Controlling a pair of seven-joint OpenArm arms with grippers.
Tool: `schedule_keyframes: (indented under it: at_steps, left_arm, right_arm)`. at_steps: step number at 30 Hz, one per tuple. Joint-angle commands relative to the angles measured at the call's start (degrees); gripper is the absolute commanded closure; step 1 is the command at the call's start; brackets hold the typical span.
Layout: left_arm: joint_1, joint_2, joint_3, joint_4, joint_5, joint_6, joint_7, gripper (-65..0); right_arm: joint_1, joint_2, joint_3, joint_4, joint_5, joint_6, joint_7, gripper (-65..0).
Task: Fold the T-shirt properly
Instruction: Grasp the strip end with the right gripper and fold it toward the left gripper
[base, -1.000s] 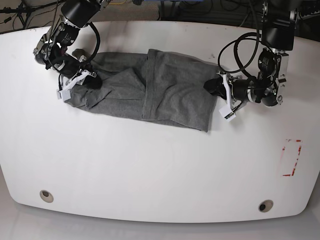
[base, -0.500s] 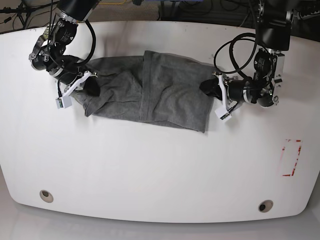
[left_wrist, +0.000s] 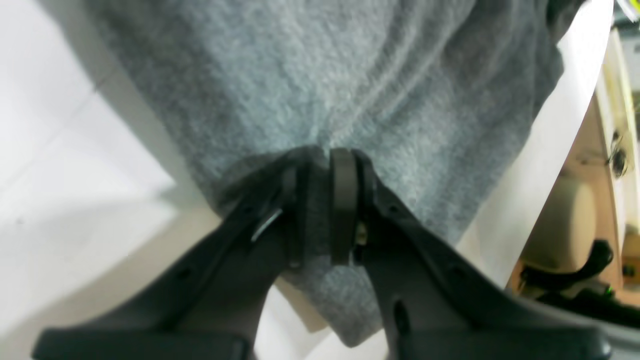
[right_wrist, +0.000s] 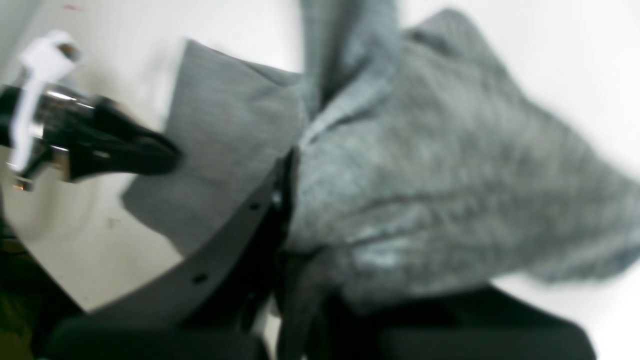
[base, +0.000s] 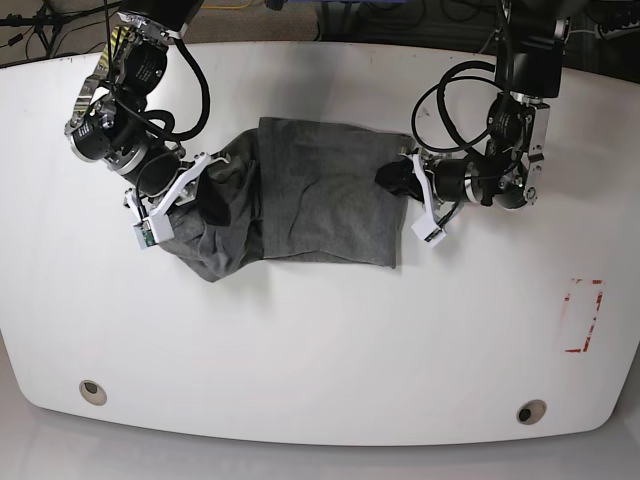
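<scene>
**A:** ok so going left to right in the base view. Our right hand (base: 205, 195) is clamped on a bunched end of the plain heather-grey short-sleeved knit T-shirt (base: 320, 195), with that end lifted and rumpled. The shirt sits in the middle of the white worktop (base: 320, 340), toward the back, already doubled into a strip with one layer lapped over the other.

**B:** yep, and on the far side our left hand (base: 400, 180) is pinched shut on the other edge; the wrist view shows the pads (left_wrist: 342, 200) squeezing a tuck of cloth.

**A:** so how do we do this fold cleanly?

**B:** I'd say we carry the right hand's end higher and faster, over toward the low, slower left hand, keeping the cloth lightly taut between us so the layers don't slide. We lay it down flat first, then let go. The right hand's end looks scrunched, so we'd smooth that out.
</scene>
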Motion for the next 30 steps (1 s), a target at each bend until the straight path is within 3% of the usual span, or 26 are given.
schedule_keyframes:
  at_steps: [1,9,15,22,30]
  left_arm:
    - [-0.05,1.00,-0.74,-1.82,3.91,2.23,1.64,-8.1]
    - [-0.05,5.66,-9.44,-8.41,4.27,2.32,1.64,-8.1]
    - [-1.11,5.92,-11.28,-10.87,4.27,2.32,0.41,-8.1]
    - [-1.20,5.92,-11.28,-10.96,4.35,2.32,-0.38,-8.1]
    - [-1.20,5.92,-11.28,-10.96,4.18,2.32,-0.38,-8.1]
  right_arm:
    - [1.21,0.67,-2.43,1.06,1.25,-1.24,1.47,0.0]
    - [1.48,0.76,-8.41,1.41,1.16,-6.33,1.65,0.0]
    - [1.48,0.76,-13.15,1.41,1.16,-9.76,2.61,0.0]
    - [1.65,0.84,-21.33,0.62,0.54,-14.69,7.54,0.0]
    - [4.55,-2.67,-28.27,-0.43,-11.50,-16.53,9.03,-1.7]
